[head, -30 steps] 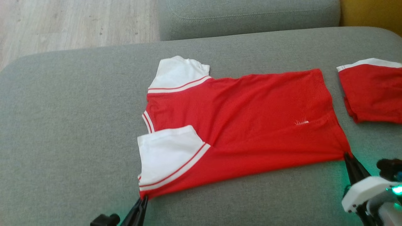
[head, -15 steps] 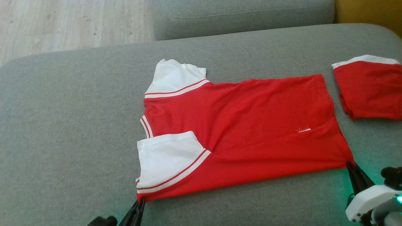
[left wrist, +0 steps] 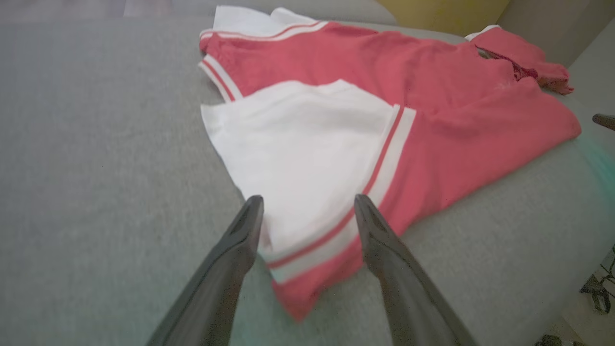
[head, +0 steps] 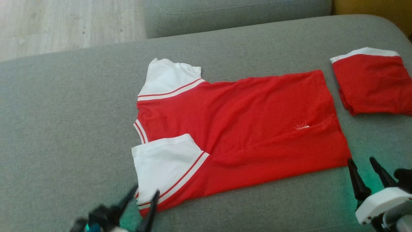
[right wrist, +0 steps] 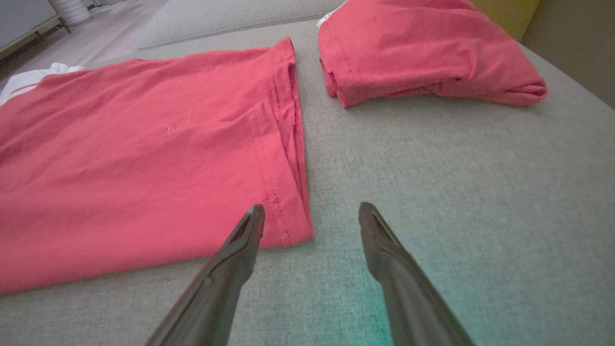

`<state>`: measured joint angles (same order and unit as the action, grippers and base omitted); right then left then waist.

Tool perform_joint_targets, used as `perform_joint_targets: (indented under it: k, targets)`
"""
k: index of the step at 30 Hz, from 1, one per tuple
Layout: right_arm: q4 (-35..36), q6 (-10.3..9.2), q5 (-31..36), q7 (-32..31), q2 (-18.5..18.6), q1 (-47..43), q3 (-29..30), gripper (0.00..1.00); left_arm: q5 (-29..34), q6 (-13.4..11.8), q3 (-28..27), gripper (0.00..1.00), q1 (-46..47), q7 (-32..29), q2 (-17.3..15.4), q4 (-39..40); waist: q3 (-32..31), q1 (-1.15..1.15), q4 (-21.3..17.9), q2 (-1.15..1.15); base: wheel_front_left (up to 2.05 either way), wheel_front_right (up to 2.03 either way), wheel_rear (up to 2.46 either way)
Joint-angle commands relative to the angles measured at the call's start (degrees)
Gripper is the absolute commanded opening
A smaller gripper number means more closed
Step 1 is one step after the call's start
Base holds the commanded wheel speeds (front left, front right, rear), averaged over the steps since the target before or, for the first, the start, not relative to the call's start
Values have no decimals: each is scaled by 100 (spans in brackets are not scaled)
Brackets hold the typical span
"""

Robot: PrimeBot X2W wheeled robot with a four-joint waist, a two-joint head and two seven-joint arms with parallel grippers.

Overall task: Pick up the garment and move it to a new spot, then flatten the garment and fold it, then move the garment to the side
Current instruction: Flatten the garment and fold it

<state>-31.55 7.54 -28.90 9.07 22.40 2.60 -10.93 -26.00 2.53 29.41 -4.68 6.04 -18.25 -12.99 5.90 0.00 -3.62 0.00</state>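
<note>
Released, garment [head: 238,129] lies near folded red cloth [head: 370,83].

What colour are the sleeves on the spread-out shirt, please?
White sleeve with red stripe; left wrist view.

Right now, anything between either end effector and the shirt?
Nothing visible. Left end effector flanks the near sleeve corner of the shirt; right end effector sits just off its hem corner, bare cushion between.

Soft, even daylight without hard shadows. Green glow tints the sofa [head: 64,112] at the head view's lower corners; the left end effector [head: 146,190] there is motion-blurred.
</note>
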Motion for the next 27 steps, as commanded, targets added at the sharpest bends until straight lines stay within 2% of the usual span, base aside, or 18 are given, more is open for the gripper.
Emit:
perform_joint_targets:
  k: [1, 6, 11, 15, 16, 22, 24, 27]
  targets:
    - [292, -5, 106, 110, 124, -21, -28, 100, -19, -2, -309, 100, 512, -50, -209, 306, 75, 0, -81, 0, 0, 0, 0]
    - [715, -5, 314, 64, 48, 36, 29, 100, 52, 154, -514, 100, 1505, -537, -668, 638, 358, 0, -249, 0, 0, 0, 0]
    - [1174, -5, 491, -41, -40, 189, 53, 100, -166, 374, -631, 100, 2883, -1439, -1088, 765, 777, 0, -454, 0, 0, 0, 0]
    - [1496, -5, 618, -104, -107, 295, 58, 100, -458, 464, -511, 100, 3893, -2319, -1423, 596, 1138, 0, -623, 0, 0, 0, 0]
    - [1496, -5, 618, -104, -107, 295, 58, 100, -458, 464, -511, 100, 3893, -2319, -1423, 596, 1138, 0, -623, 0, 0, 0, 0]
    - [1775, -5, 742, -109, -205, 431, 97, 100, -1486, 493, -127, 100, 5223, -3978, -1747, -79, 1715, 0, -809, 0, 0, 0, 0]
    - [1797, -5, 782, -106, -235, 498, 61, 100, -1695, 493, -69, 100, 5531, -4282, -1806, -325, 1860, 0, -855, 0, 0, 0, 0]
    - [1786, -5, 805, -55, -276, 643, -25, 100, -1812, 494, -10, 100, 5919, -4335, -1858, -645, 2036, 0, -949, 0, 0, 0, 0]
